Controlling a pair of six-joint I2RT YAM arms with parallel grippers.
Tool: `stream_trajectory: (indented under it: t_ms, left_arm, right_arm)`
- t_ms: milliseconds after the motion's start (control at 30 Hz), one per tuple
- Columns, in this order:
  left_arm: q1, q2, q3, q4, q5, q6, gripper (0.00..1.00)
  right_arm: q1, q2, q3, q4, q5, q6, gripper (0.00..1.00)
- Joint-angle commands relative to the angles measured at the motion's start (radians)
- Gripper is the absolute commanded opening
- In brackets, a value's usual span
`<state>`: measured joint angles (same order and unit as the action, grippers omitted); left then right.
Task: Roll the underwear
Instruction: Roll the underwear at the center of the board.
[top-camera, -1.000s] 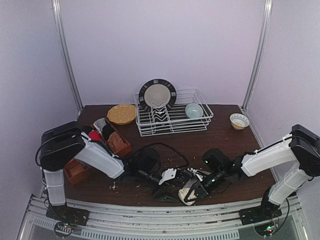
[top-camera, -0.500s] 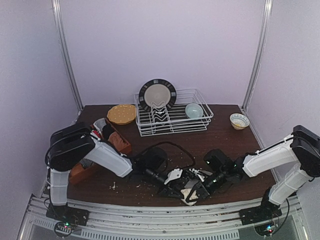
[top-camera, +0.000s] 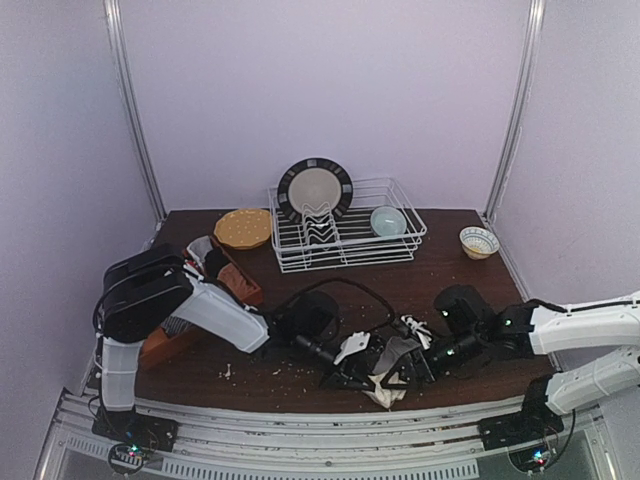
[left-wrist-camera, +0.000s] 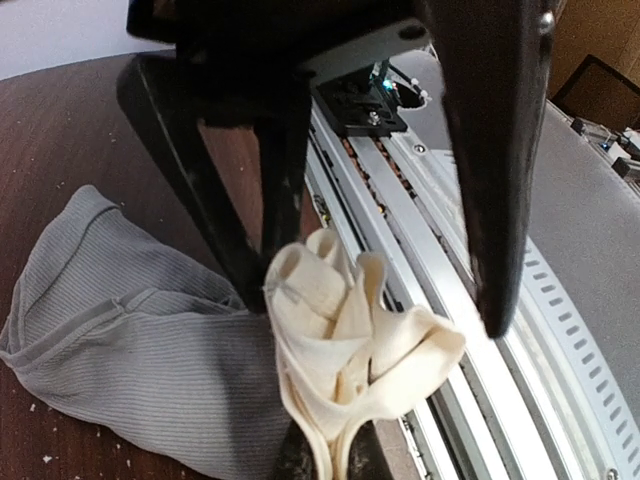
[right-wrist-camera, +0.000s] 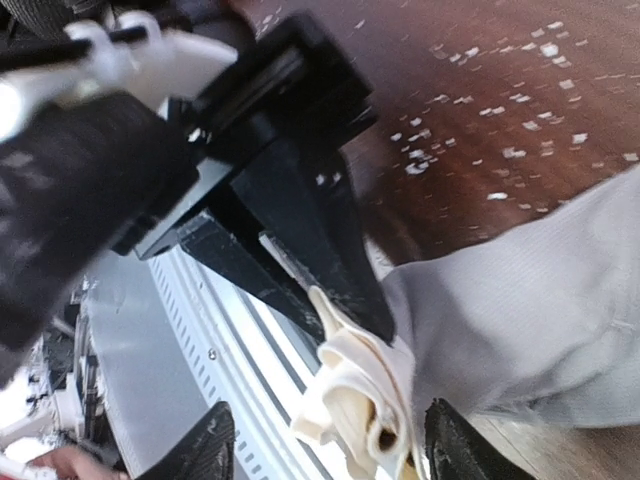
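top external: high, behind, looking down on whole table (top-camera: 450, 285), far from grey-beige underwear (top-camera: 386, 393) | left wrist: close above it, facing down | right wrist: close, low, from its opposite side | shared: underwear in all three

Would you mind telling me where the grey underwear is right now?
In the top view, the grey underwear lies at the table's near edge, right of centre, its cream end pinched by the left gripper.
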<state>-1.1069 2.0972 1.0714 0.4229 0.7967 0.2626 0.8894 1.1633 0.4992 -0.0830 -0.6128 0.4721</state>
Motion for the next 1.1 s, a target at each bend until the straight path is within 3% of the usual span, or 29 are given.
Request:
stream_trajectory:
  t_ms: [0, 233, 433, 633, 933, 1067]
  left_arm:
    - [-0.011, 0.016, 0.039, -0.034, -0.004, -0.037, 0.0]
    - [-0.014, 0.052, 0.167, -0.264, -0.015, -0.137, 0.0]
    - [-0.016, 0.152, 0.415, -0.607, -0.012, -0.211, 0.0]
    - [-0.015, 0.257, 0.626, -0.807, 0.006, -0.298, 0.0]
    - [0.034, 0.276, 0.643, -0.759, 0.011, -0.524, 0.0]
    - [0.057, 0.289, 0.654, -0.748, 0.024, -0.613, 0.0]
  right_arm:
    - [0.008, -0.103, 0.014, -0.163, 0.212, 0.006, 0.65]
    - [0.084, -0.184, 0.022, -0.244, 0.407, 0.012, 0.68]
    - [0.116, -0.241, -0.034, -0.174, 0.501, 0.033, 0.65]
    - [0.133, -0.339, -0.075, -0.165, 0.591, 0.027, 0.64]
    - [0.142, -0.423, -0.124, -0.144, 0.647, -0.002, 0.58]
    - [0.144, -0.401, -0.136, -0.105, 0.594, -0.055, 0.55]
